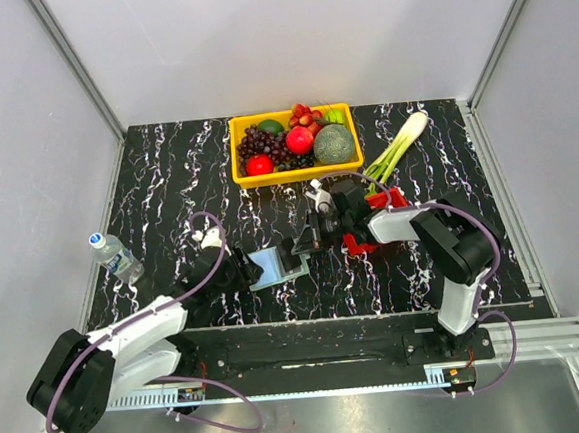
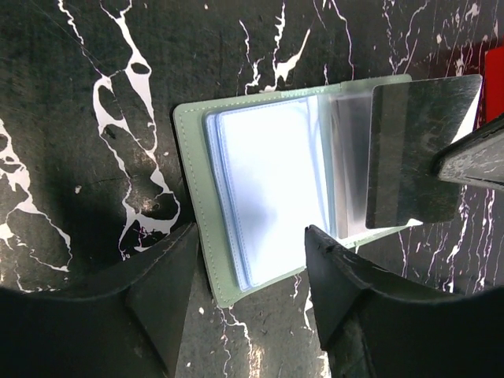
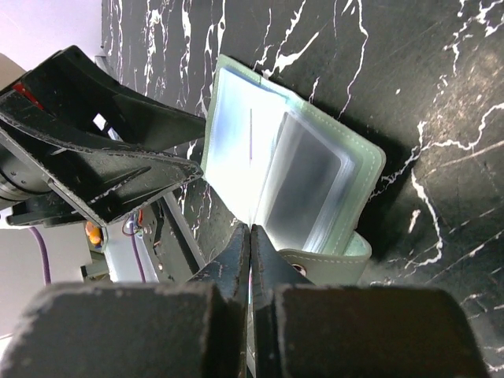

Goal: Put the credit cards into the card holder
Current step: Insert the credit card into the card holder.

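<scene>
The grey-green card holder lies open on the black marble table, its clear sleeves fanned up. In the left wrist view its green cover reaches between my left fingers. My left gripper is open, its jaws straddling the holder's near corner; it also shows in the top view. My right gripper is shut on a dark credit card, held on edge over the sleeves at the holder's right half. The card shows edge-on as a thin line. No orange or whitish card is in view.
A yellow basket of fruit stands at the back centre, with a leek to its right. A water bottle stands at the left. Red plastic pieces sit under the right arm.
</scene>
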Motion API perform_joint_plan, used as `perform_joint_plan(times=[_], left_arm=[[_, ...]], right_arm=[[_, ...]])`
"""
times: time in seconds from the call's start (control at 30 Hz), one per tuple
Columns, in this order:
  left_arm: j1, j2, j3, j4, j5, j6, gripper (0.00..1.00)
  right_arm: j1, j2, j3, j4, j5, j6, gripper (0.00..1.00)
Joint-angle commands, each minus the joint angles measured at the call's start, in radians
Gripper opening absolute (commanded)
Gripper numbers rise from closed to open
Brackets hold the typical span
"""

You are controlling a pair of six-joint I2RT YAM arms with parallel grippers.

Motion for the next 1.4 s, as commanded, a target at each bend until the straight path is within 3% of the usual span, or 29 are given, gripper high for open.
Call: perform_joint_plan(times=[0.0, 0.57, 1.37], left_arm=[[-0.003, 0.026, 0.023, -0.015, -0.052, 0.007, 0.58], [-0.004, 0.099, 0.036, 0.008, -0.035, 0.012, 0.36], [-0.014, 0.125, 0.035, 0.037, -0.031, -0.006, 0.28]], right_arm=[[0.014, 0.029, 0.056, 0.044, -0.029, 0.006, 0.00], [0.034, 0.095, 0.013, 0.084, 0.076, 0.114, 0.00], [0.083, 0.124, 0.005, 0.024, 0.108, 0.189, 0.00]])
